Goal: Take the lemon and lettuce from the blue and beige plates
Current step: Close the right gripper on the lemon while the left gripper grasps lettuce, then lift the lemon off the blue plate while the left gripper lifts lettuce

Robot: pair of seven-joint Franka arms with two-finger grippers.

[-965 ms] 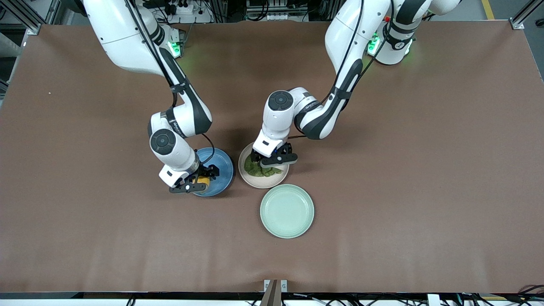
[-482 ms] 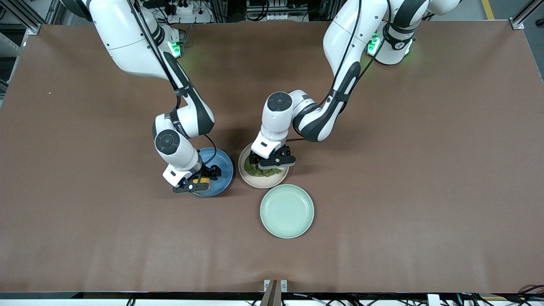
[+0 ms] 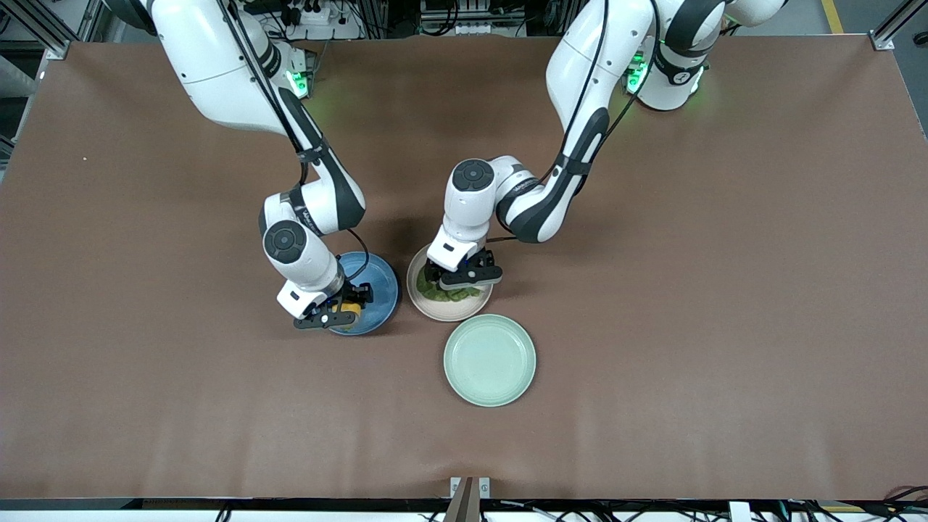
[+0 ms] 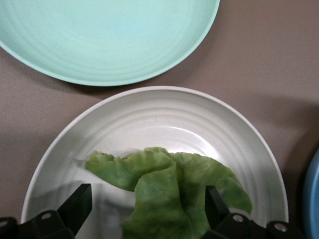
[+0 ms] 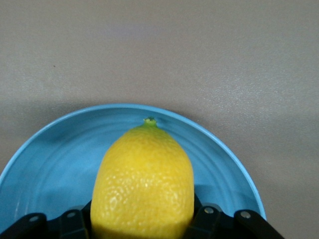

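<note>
The yellow lemon [image 3: 349,310] [image 5: 143,179] lies on the blue plate [image 3: 380,284] [image 5: 55,159], near the plate's edge closest to the front camera. My right gripper [image 3: 339,313] [image 5: 143,221] is shut on the lemon, one finger pressed against each side. The wrinkled green lettuce [image 3: 436,293] [image 4: 172,186] lies on the beige plate [image 3: 449,312] [image 4: 164,112]. My left gripper [image 3: 457,280] [image 4: 144,211] stands open low over that plate. Its fingers [image 4: 79,204] straddle the leaf without squeezing it.
A pale mint-green plate [image 3: 489,359] [image 4: 109,40] with nothing on it sits just nearer the front camera than the beige plate, almost touching it. The blue and beige plates stand side by side on the brown table [image 3: 689,326].
My right gripper has shut on the lemon. My left gripper has sunk a little closer onto the lettuce, still open.
</note>
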